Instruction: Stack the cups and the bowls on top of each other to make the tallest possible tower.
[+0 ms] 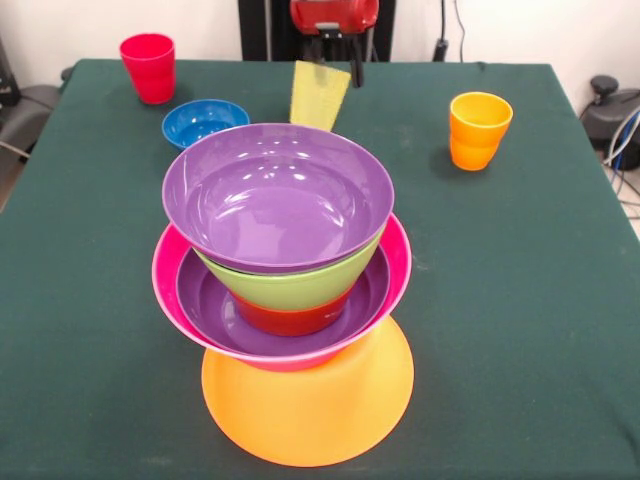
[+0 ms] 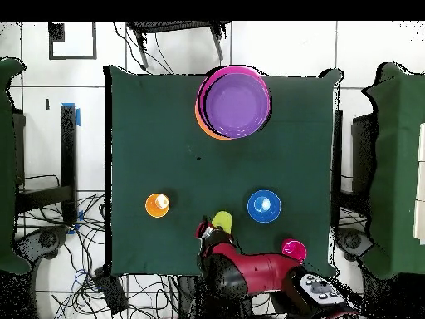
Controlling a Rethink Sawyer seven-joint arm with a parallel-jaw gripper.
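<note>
The tower (image 1: 290, 270) stands at the table's front on an upturned orange bowl (image 1: 310, 410). On that base sit a hot pink bowl (image 1: 400, 262), a purple bowl (image 1: 205, 300), a small red-orange bowl (image 1: 290, 320), a lime green bowl (image 1: 290, 288) and a second purple bowl (image 1: 275, 195) on top. From overhead the tower (image 2: 236, 104) is at the far edge. My gripper (image 1: 340, 66) (image 2: 209, 229) is shut on the rim of the pale yellow cup (image 1: 318, 98) (image 2: 222, 220), which hangs tilted behind the tower. A small blue bowl (image 1: 205, 122) (image 2: 264, 205), a red cup (image 1: 148, 68) (image 2: 293, 249) and an orange cup (image 1: 479, 130) (image 2: 157, 204) stand loose.
The dark green table (image 1: 520, 300) (image 2: 149, 133) carries everything. The red arm (image 2: 257, 270) reaches over the table's near edge in the overhead view. Cables lie on the floor (image 2: 75, 249) beside the table.
</note>
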